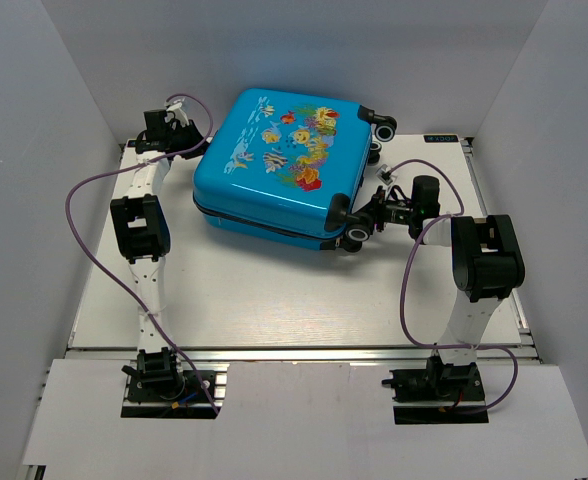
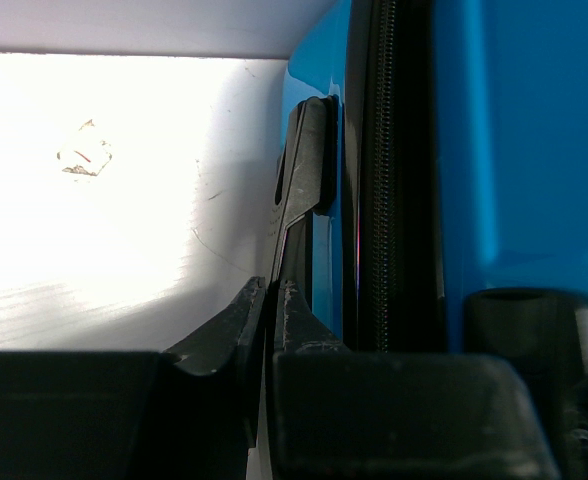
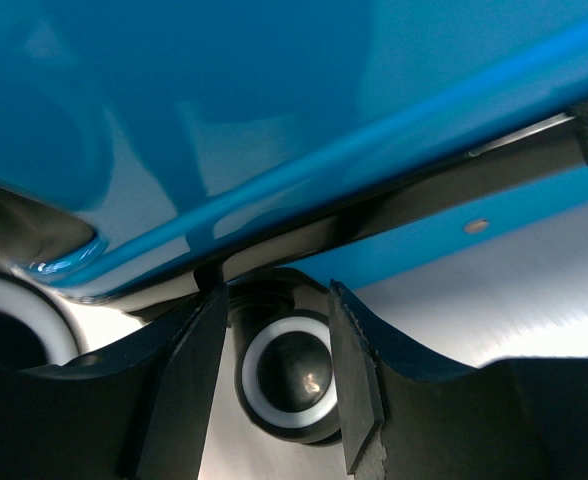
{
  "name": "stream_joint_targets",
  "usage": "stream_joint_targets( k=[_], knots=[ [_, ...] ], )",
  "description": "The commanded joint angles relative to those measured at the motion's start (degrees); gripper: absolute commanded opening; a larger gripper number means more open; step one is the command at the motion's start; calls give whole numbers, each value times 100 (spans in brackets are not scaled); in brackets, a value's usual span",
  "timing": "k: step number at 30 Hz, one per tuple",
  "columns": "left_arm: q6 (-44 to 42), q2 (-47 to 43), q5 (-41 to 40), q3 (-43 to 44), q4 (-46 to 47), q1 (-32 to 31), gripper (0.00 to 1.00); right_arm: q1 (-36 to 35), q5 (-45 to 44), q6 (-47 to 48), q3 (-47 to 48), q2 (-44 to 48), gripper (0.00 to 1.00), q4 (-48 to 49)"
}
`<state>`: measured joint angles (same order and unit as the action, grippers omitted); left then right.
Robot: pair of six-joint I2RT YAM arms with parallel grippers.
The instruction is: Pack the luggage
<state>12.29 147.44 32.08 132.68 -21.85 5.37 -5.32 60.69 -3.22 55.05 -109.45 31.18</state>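
**Closed luggage at the far side of the table, a gripper at each end**

The table (image 1: 274, 300) was bare along its near edge. Beyond its middle, towards the right edge, the right gripper (image 3: 274, 290) was at the near right corner of the luggage (image 1: 274, 165). Its fingers (image 3: 199, 370) were spread apart. A black wheel (image 3: 284, 375) with a white ring showed between them, under the blue shell. Whether either finger touched the wheel could not be told.

The luggage lay flat across the far middle of the table, turned a little askew, with its fish print (image 1: 294, 140) facing up. It was closed, the two shells meeting along the black zip (image 2: 379, 200), so nothing inside it could be seen.

At the luggage's left side, the left gripper (image 2: 271, 292) was against the side of the shell. Its fingers were pressed together on the black carry handle (image 2: 304, 160) beside the zip.

A small label (image 1: 440, 138) lay at the far right corner of the table, too small to read.
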Motion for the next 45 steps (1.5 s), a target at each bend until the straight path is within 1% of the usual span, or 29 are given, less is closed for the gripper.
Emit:
stream_joint_targets(
  k=[1, 3, 5, 6, 7, 8, 9, 10, 12, 15, 16, 17, 19, 22, 23, 24, 27, 29, 31, 33, 35, 36, 37, 38, 39, 41, 42, 44, 45],
  knots=[
    [-439, 910, -1239, -463, -1252, 35, 0, -21, 698, -222, -108, 64, 51, 705],
    [-421, 918, -1213, -471, -1252, 35, 0, -74, 752, -240, -195, 99, 51, 697],
    [-403, 910, -1195, -541, -1235, 35, 0, -74, 367, -284, -406, 327, 51, 705],
    [-377, 892, -1177, -576, -1217, 35, 0, -83, 156, -310, -694, 589, 51, 723],
    [-368, 866, -1177, -638, -1191, 35, 0, -74, -237, -310, -1028, 887, 51, 714],
    [-359, 866, -1169, -656, -1182, 35, 0, -74, -433, -250, -1031, 890, 51, 679],
    [-359, 866, -1177, -665, -1173, 35, 0, -74, -626, -136, -1309, 1177, 52, 618],
    [-359, 866, -1177, -665, -1190, 35, 0, -109, -967, -22, -1391, 1276, 53, 417],
    [-351, 883, -1169, -665, -1208, 35, 0, -162, -1024, 138, -1409, 1338, 53, 258],
    [-333, 910, -1142, -674, -1199, 35, 0, -250, -656, -195, -1514, 1207, 53, 791],
    [-333, 910, -1125, -674, -1217, 35, 0, -233, -428, -353, -1636, 1172, 53, 1098],
    [-342, 918, -1124, -674, -1234, 35, 0, -259, -339, -702, -1698, 1154, 54, 1675],
    [-351, 910, -1151, -709, -1252, 35, 0, -338, -146, -1012, -1804, 1066, 54, 2153],
    [-351, 884, -1142, -805, -1234, 35, 0, -461, -136, -1346, -1900, 961, 54, 2716],
    [-351, 883, -1125, -814, -1217, 35, 0, -496, -110, -1487, -1927, 908, 55, 3275],
    [-351, 892, -1107, -832, -1217, 35, 0, -566, -23, -1958, -1945, 777, 55, 3646],
    [-333, 892, -1063, -884, -1199, 35, 0, -680, -100, -2602, -1901, 417, 55, 4657],
    [-315, 875, -1045, -946, -1199, 35, 0, -733, -232, -2648, -1884, 284, 55, 4800],
    [-324, 857, -1037, -1016, -1173, 35, 0, -768, -583, -2491, -1918, 284, 55, 4801],
    [-315, 796, -1037, -1060, -1129, 35, 0, -795, -925, -2210, -1910, 371, 54, 4530],
    [-315, 787, -1037, -1087, -1129, 35, 0, -917, -1076, -1814, -1857, 459, 53, 4064],
    [-324, 795, -1037, -1087, -1120, 35, 0, -996, -1198, -1718, -1849, 494, 48, 3967],
    [-315, 795, -1011, -1087, -1120, 35, 0, -1006, -1269, -1725, -1875, 503, 37, 4027],
    [-324, 795, -1010, -1095, -1120, 35, 0, -1015, -1270, -1769, -1875, 521, 36, 4028],
    [-315, 795, -1002, -1095, -1111, 35, 0, -1023, -1287, -1804, -1901, 512, 23, 4071],
    [-307, 795, -1001, -1095, -1111, 35, 0, -1032, -1226, -1935, -1884, 521, 12, 4080],
    [-298, 795, -1028, -1095, -1111, 35, 0, -1058, -1156, -1997, -1884, 521, 3, 4098],
    [-298, 787, -1001, -1104, -1111, 35, 0, -1076, -1085, -2330, -1945, 521, 0, 4430],
    [-298, 778, -1001, -1113, -1094, 35, 0, -1094, -989, -2462, -1980, 504, 0, 4615]
  ],
)
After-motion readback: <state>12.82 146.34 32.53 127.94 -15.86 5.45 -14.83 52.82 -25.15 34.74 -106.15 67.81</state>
